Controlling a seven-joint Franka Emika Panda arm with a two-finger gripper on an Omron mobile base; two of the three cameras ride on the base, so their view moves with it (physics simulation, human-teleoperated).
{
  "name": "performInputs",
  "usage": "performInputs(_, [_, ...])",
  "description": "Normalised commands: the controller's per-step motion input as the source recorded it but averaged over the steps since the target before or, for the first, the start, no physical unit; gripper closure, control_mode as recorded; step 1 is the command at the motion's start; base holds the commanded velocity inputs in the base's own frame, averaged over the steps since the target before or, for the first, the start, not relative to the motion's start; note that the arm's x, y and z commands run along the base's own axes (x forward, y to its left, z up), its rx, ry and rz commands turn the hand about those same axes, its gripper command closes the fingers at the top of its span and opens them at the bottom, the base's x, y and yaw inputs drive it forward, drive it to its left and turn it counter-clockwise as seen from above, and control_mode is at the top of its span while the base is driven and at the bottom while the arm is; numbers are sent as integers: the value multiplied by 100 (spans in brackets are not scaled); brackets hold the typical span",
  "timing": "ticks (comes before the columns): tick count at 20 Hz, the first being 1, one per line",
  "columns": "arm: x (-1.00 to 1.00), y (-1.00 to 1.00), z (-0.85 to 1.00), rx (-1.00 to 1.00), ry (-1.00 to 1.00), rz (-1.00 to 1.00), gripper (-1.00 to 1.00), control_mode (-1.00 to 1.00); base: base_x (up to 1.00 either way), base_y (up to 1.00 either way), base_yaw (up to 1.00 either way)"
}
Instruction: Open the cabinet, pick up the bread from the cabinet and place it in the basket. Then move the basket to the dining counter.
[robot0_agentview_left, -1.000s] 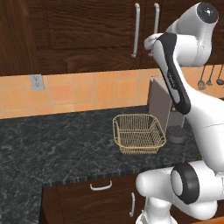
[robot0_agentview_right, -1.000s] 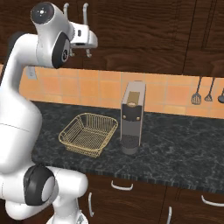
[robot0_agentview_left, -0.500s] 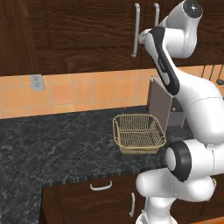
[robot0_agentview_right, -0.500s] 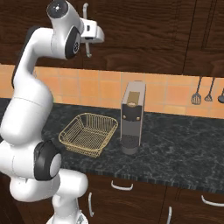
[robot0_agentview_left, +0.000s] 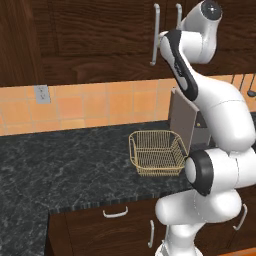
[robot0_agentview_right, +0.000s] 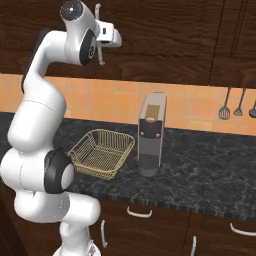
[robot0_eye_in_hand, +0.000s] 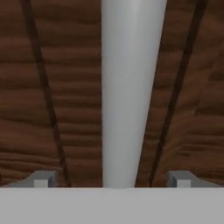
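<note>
The dark brown wall cabinet (robot0_agentview_left: 100, 40) (robot0_agentview_right: 165, 35) has both doors shut, so the bread is hidden. In the hand view, my gripper (robot0_eye_in_hand: 111, 180) is open and close to the door (robot0_eye_in_hand: 65, 87). The long silver bar handle (robot0_eye_in_hand: 131, 87) runs between its two fingertips (robot0_eye_in_hand: 41, 179), which stand wide apart and do not touch it. From the right base view, my hand (robot0_agentview_right: 109, 36) is raised against that handle (robot0_agentview_right: 101, 55). The golden-yellow wire basket (robot0_agentview_left: 157, 152) (robot0_agentview_right: 102, 152) sits empty on the black granite counter (robot0_agentview_left: 60, 165). The dining counter is out of view.
A tall grey coffee machine (robot0_agentview_right: 151, 132) (robot0_agentview_left: 186, 120) stands just right of the basket. Utensils (robot0_agentview_right: 237, 102) hang on the tiled wall at the right. A socket (robot0_agentview_left: 42, 92) is on the wall at the left. Lower drawers with curved handles (robot0_agentview_left: 116, 212) lie under the counter.
The arm has swung upward, its elbow rising, and the hand has moved in closer to the cabinet handle. The basket and coffee machine have not moved.
</note>
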Motion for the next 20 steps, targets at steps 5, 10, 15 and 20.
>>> performInputs(5, [66, 4, -82, 0, -27, -2, 100, -100, 0, 0, 0])
performInputs(10, [87, -58, -35, 0, 7, -1, 100, -100, 0, 0, 0])
performInputs(15, [-5, -100, -18, 1, 2, -3, 100, -100, 0, 0, 0])
performInputs(20, [-67, -100, -15, 5, -1, 0, 100, -100, 0, 0, 0])
